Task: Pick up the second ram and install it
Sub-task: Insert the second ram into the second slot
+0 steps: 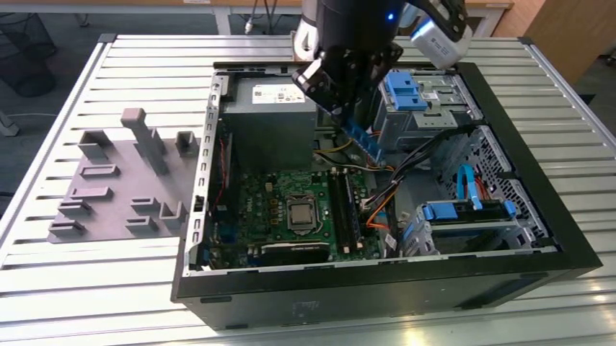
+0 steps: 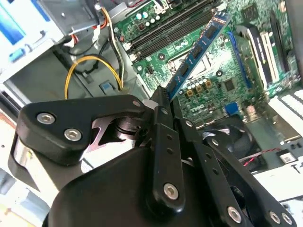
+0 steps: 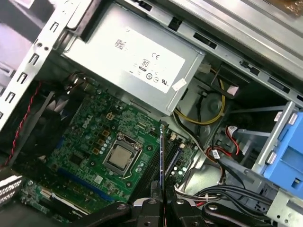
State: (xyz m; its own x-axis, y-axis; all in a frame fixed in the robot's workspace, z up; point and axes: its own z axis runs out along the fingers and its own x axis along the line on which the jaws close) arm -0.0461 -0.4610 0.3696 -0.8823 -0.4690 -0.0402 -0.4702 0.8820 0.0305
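Observation:
The second ram (image 2: 196,52), a long blue board with black chips, hangs tilted above the green motherboard (image 1: 279,205) inside the open computer case. My gripper (image 2: 161,97) is shut on one end of it. In the exterior view the ram (image 1: 366,138) slants down from the gripper (image 1: 354,115), above the far end of the black memory slots (image 1: 345,209). In the first wrist view the ram (image 3: 162,156) shows edge-on between the fingers (image 3: 150,208), at an angle to the slots (image 3: 173,158). It is clear of the slots (image 2: 170,28).
The black case wall (image 1: 385,277) rings the board. A grey power supply (image 1: 270,108) lies at the far end, with blue drive cages (image 1: 414,90) and loose cables (image 1: 385,194) at the exterior view's right. A grey plastic fixture (image 1: 115,187) lies on the slatted table left of the case.

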